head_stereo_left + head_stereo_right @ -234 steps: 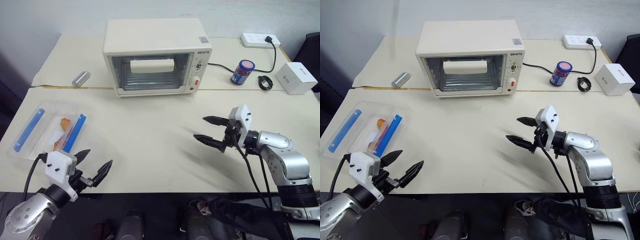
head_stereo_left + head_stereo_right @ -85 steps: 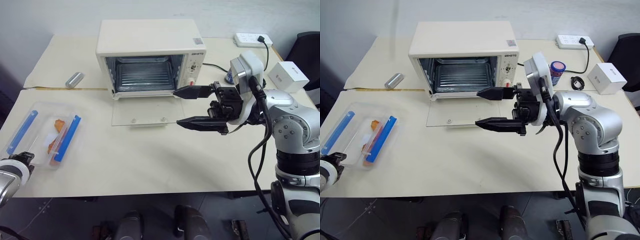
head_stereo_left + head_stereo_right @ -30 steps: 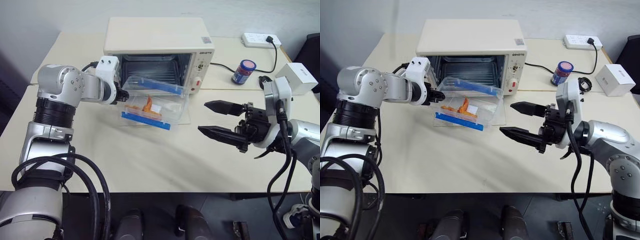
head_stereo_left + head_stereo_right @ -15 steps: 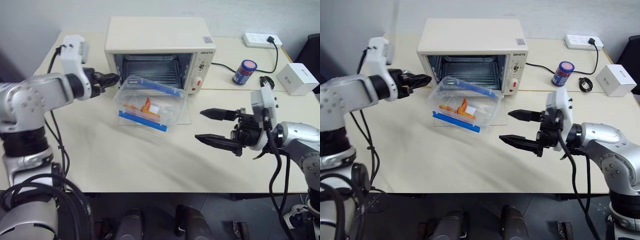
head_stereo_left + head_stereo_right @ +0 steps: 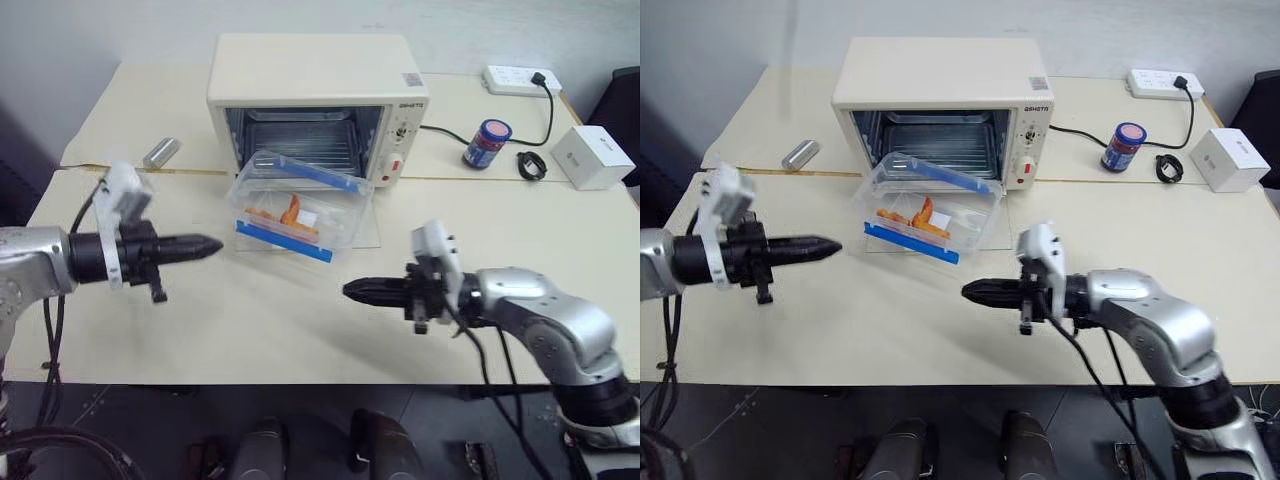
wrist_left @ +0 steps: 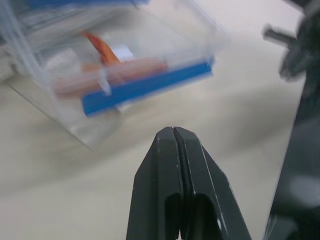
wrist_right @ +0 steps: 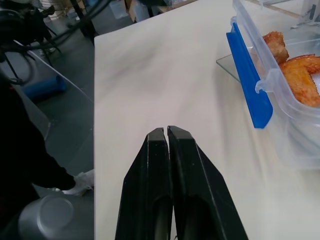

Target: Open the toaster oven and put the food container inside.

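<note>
Container [image 5: 297, 206] straddles the oven [image 5: 316, 108] door's edge; both tools, left [image 5: 215, 243] and right [image 5: 350, 290], pinched empty over bare table [image 5: 300, 320].

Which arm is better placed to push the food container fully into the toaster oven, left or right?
Probably the right. The right gripper, shut, sits nearer the food container's front edge; the left gripper is off to its side.

cream toaster oven [image 5: 315, 75], blue-edged clear food container [image 5: 297, 208]
</note>
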`<control>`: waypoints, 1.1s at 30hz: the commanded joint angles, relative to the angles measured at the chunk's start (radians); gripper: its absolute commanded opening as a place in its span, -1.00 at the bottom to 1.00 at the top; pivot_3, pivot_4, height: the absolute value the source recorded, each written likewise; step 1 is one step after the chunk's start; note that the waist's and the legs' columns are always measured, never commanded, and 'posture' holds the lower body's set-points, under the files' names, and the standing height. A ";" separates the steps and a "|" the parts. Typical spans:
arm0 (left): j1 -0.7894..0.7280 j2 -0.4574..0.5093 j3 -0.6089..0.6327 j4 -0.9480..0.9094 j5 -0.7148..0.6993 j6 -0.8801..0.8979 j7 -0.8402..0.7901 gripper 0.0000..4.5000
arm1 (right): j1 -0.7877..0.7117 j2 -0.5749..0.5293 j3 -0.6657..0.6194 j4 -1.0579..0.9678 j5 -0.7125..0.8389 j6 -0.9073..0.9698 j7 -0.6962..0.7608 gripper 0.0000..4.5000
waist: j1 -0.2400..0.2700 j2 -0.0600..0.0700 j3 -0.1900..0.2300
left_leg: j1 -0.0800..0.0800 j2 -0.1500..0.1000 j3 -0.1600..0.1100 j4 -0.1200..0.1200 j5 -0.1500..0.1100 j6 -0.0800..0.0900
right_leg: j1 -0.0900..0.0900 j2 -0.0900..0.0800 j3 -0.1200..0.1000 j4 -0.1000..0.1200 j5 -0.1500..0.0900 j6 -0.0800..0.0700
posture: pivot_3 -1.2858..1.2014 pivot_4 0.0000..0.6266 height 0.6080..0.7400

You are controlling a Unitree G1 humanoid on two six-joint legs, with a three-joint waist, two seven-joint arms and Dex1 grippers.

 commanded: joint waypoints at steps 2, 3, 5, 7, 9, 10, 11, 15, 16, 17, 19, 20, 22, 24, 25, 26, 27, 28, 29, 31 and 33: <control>-0.045 0.017 -0.122 0.066 0.136 -0.192 -0.132 -1.00 | -0.064 0.057 0.042 0.075 -0.105 -0.068 -0.028 -0.99 | 0.005 0.000 0.000 | -0.001 0.000 0.000 0.000 0.000 0.000 | 0.000 0.000 0.000 0.000 0.000 0.000 | 0.03 -0.52 1.00; -0.083 -0.009 -0.162 0.102 0.168 -0.220 -0.132 -1.00 | -0.085 0.075 0.056 0.106 -0.137 -0.086 -0.038 -0.99 | 0.006 0.000 0.000 | -0.001 0.000 -0.001 0.000 0.000 0.000 | 0.000 0.000 0.000 0.000 0.000 0.000 | 0.03 -0.52 1.00; -0.167 -0.074 -0.228 0.174 0.216 -0.255 -0.126 -1.00 | -0.130 0.108 0.080 0.172 -0.202 -0.122 -0.059 -0.99 | 0.006 0.000 0.000 | -0.001 -0.001 -0.001 0.000 0.000 0.001 | 0.000 0.000 -0.001 0.001 0.000 0.000 | 0.03 -0.52 1.00; -0.234 -0.136 -0.274 0.236 0.261 -0.281 -0.115 -1.00 | -0.170 0.132 0.104 0.236 -0.271 -0.167 -0.071 -0.99 | 0.003 0.000 0.000 | -0.002 -0.001 0.000 0.001 0.000 0.001 | -0.001 0.000 0.000 0.002 0.000 0.000 | 0.03 -0.52 1.00; -0.280 -0.190 -0.303 0.290 0.298 -0.304 -0.103 -1.00 | -0.210 0.157 0.125 0.307 -0.343 -0.218 -0.096 -0.99 | 0.001 0.000 0.000 | -0.003 -0.001 0.000 0.001 0.000 0.001 | -0.002 0.000 0.000 0.003 0.000 0.000 | 0.03 -0.52 1.00; -0.301 -0.219 -0.312 0.317 0.315 -0.314 -0.090 -1.00 | -0.232 0.171 0.133 0.349 -0.384 -0.250 -0.117 -0.99 | -0.001 0.000 0.000 | -0.003 -0.001 0.000 0.001 0.000 0.001 | -0.003 0.000 0.000 0.004 0.000 0.000 | 0.03 -0.52 1.00; -0.316 -0.239 -0.317 0.337 0.328 -0.321 -0.083 -1.00 | -0.247 0.183 0.137 0.379 -0.413 -0.273 -0.129 -0.99 | -0.003 0.000 0.000 | -0.003 -0.001 0.001 0.001 0.000 0.001 | -0.004 0.000 0.000 0.005 0.000 0.000 | 0.03 -0.52 1.00; -0.391 -0.348 -0.320 0.441 0.392 -0.358 -0.002 -1.00 | -0.379 0.281 0.101 0.592 -0.524 -0.370 -0.271 -0.99 | -0.025 0.000 0.000 | -0.005 -0.001 0.004 0.001 0.001 0.001 | -0.009 -0.002 -0.001 0.009 0.000 0.000 | 0.03 -0.52 1.00; -0.409 -0.370 -0.320 0.470 0.412 -0.372 0.021 -1.00 | -0.407 0.300 0.091 0.638 -0.541 -0.398 -0.291 -0.99 | -0.027 0.000 0.000 | -0.005 -0.001 0.005 0.001 0.001 0.001 | -0.009 -0.002 -0.001 0.009 0.000 0.000 | 0.03 -0.52 1.00; -0.431 -0.392 -0.318 0.504 0.436 -0.391 0.050 -1.00 | -0.432 0.319 0.080 0.681 -0.552 -0.422 -0.310 -0.99 | -0.029 0.000 0.000 | -0.005 0.000 0.004 0.001 0.001 0.000 | -0.010 -0.002 -0.001 0.010 0.000 0.000 | 0.03 -0.52 1.00; -0.477 -0.432 -0.309 0.578 0.478 -0.428 0.109 -1.00 | -0.471 0.351 0.060 0.759 -0.572 -0.469 -0.349 -0.99 | -0.035 0.000 0.000 | -0.005 0.000 0.004 0.001 0.002 0.000 | -0.010 -0.001 -0.001 0.010 0.000 0.000 | 0.03 -0.52 1.00; -0.504 -0.452 -0.300 0.623 0.494 -0.450 0.139 -1.00 | -0.490 0.366 0.050 0.801 -0.582 -0.499 -0.370 -0.99 | -0.039 0.000 0.000 | -0.005 0.000 0.004 0.001 0.002 0.000 | -0.010 -0.001 -0.001 0.010 0.000 0.000 | 0.03 -0.52 1.00; -0.562 -0.488 -0.277 0.704 0.525 -0.498 0.207 -1.00 | -0.542 0.400 0.024 0.906 -0.600 -0.558 -0.421 -0.99 | -0.048 0.000 0.000 | -0.005 0.000 0.004 0.001 0.002 0.000 | -0.010 -0.002 -0.001 0.010 0.000 0.000 | 0.03 -0.52 1.00; -0.601 -0.510 -0.258 0.760 0.547 -0.535 0.256 -1.00 | -0.584 0.426 0.000 0.995 -0.611 -0.608 -0.459 -0.99 | -0.051 0.000 0.000 | -0.005 0.000 0.004 0.000 0.002 0.000 | -0.010 -0.002 -0.001 0.010 0.000 0.000 | 0.03 -0.52 1.00; -0.612 -0.518 -0.251 0.779 0.555 -0.548 0.268 -1.00 | -0.599 0.434 -0.009 1.028 -0.615 -0.630 -0.470 -0.99 | -0.052 0.000 0.000 | -0.005 0.000 0.004 0.000 0.002 0.000 | -0.010 -0.002 -0.002 0.010 0.000 0.000 | 0.03 -0.52 1.00; -0.618 -0.524 -0.242 0.785 0.553 -0.549 0.273 -1.00 | -0.610 0.440 -0.016 1.055 -0.619 -0.648 -0.477 -0.99 | -0.053 0.000 0.000 | -0.005 0.000 0.004 0.000 0.002 0.000 | -0.011 -0.002 -0.002 0.010 0.000 0.000 | 0.03 -0.52 1.00; -0.620 -0.529 -0.234 0.781 0.549 -0.547 0.276 -1.00 | -0.618 0.445 -0.022 1.074 -0.622 -0.663 -0.479 -0.99 | -0.054 0.000 0.000 | -0.005 0.000 0.004 0.000 0.002 0.000 | -0.011 -0.003 -0.003 0.010 0.000 0.000 | 0.03 -0.52 1.00; -0.621 -0.532 -0.228 0.779 0.547 -0.546 0.276 -1.00 | -0.623 0.448 -0.028 1.090 -0.625 -0.675 -0.479 -0.99 | -0.055 0.000 0.000 | -0.005 0.000 0.004 0.000 0.002 0.000 | -0.011 -0.003 -0.003 0.010 0.000 0.000 | 0.03 -0.52 1.00; -0.615 -0.532 -0.219 0.762 0.540 -0.539 0.272 -1.00 | -0.624 0.449 -0.032 1.095 -0.624 -0.681 -0.474 -0.99 | -0.057 0.000 0.000 | -0.005 0.000 0.004 0.000 0.002 0.000 | -0.011 -0.003 -0.003 0.010 0.000 0.000 | 0.03 -0.52 1.00; -0.603 -0.527 -0.206 0.728 0.527 -0.518 0.259 -1.00 | -0.617 0.447 -0.039 1.084 -0.619 -0.683 -0.457 -0.99 | -0.057 0.000 0.000 | -0.005 0.000 0.004 0.000 0.002 0.000 | -0.011 -0.003 -0.003 0.010 0.000 0.000 | 0.03 -0.52 1.00; -0.553 -0.485 -0.175 0.605 0.465 -0.434 0.200 -1.00 | -0.548 0.425 -0.051 0.936 -0.559 -0.604 -0.372 -0.99 | -0.061 0.000 0.000 | -0.005 0.000 0.004 0.000 0.002 0.000 | -0.011 -0.003 -0.003 0.010 0.000 0.000 | 0.03 -0.52 1.00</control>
